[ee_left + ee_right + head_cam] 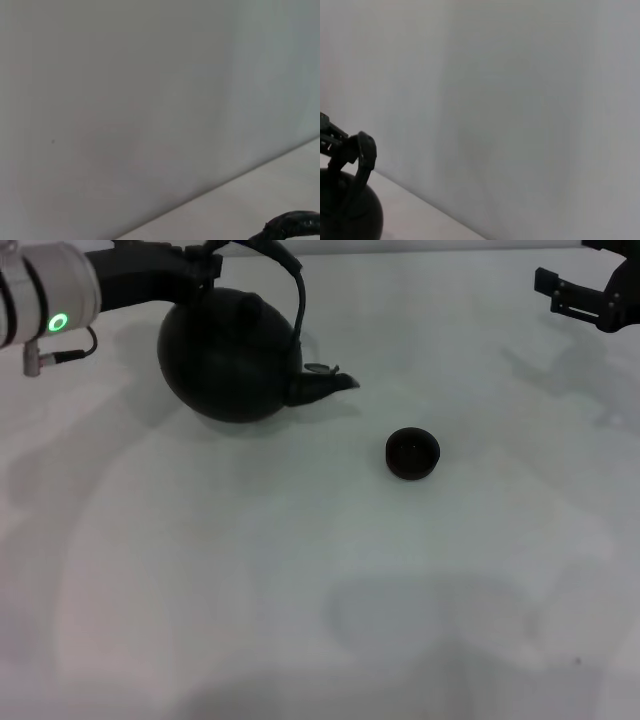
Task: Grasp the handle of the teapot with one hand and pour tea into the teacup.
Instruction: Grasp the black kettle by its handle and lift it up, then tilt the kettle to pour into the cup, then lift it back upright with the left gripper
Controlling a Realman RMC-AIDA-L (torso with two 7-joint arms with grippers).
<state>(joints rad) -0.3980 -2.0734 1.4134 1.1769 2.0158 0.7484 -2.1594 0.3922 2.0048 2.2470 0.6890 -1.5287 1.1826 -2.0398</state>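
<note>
The round matte black teapot [228,358] is at the far left of the table, its short spout [322,387] pointing right toward the teacup. My left gripper [207,264] is shut on the top of the arched handle [296,295]. The handle also shows in the right wrist view [364,155] with the left gripper's fingers [331,134] clamped on it, and a bit of it shows in the left wrist view [294,223]. The tiny dark teacup [412,453] stands upright on the table, right of and nearer than the spout. My right gripper [552,292] hangs open and empty at the far right.
The white table [300,590] stretches wide in front of the teapot and the cup. A plain pale wall [520,100] rises behind the table's far edge.
</note>
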